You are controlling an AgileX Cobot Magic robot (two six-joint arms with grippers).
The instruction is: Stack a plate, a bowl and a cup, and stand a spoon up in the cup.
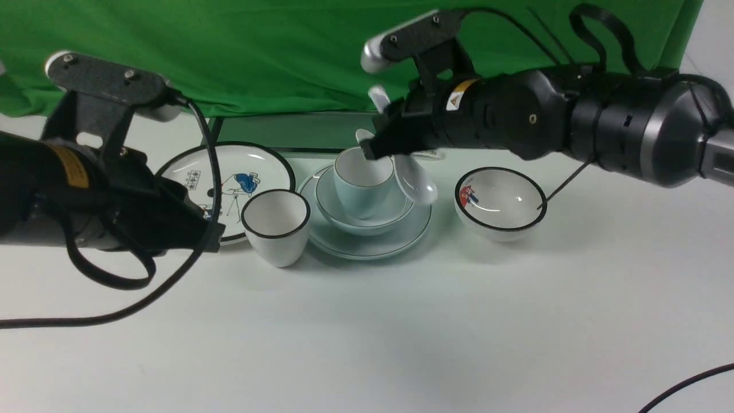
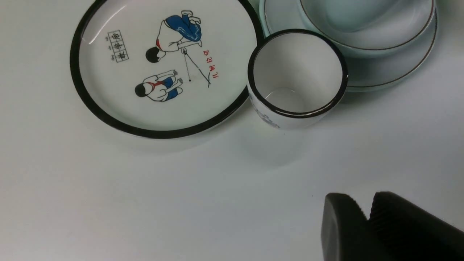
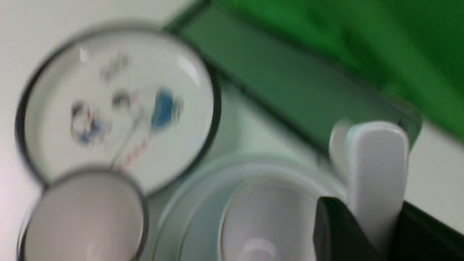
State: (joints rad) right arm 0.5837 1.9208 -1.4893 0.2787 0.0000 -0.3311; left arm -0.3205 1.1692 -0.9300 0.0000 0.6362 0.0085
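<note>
At centre the cup (image 1: 362,179) stood in the bowl (image 1: 343,215) on the plate (image 1: 367,246). The right jaws held the spoon (image 1: 417,183) tilted just right of the cup. The left jaws were closed, empty.

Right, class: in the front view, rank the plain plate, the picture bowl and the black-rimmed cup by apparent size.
1. plain plate, clearly widest.
2. picture bowl.
3. black-rimmed cup, narrower than that bowl, even though it stands nearer the camera.

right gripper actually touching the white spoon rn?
Touching. Right wrist view: the spoon handle sits clamped between the right gripper and its two dark fingers, no gap on either side.
</note>
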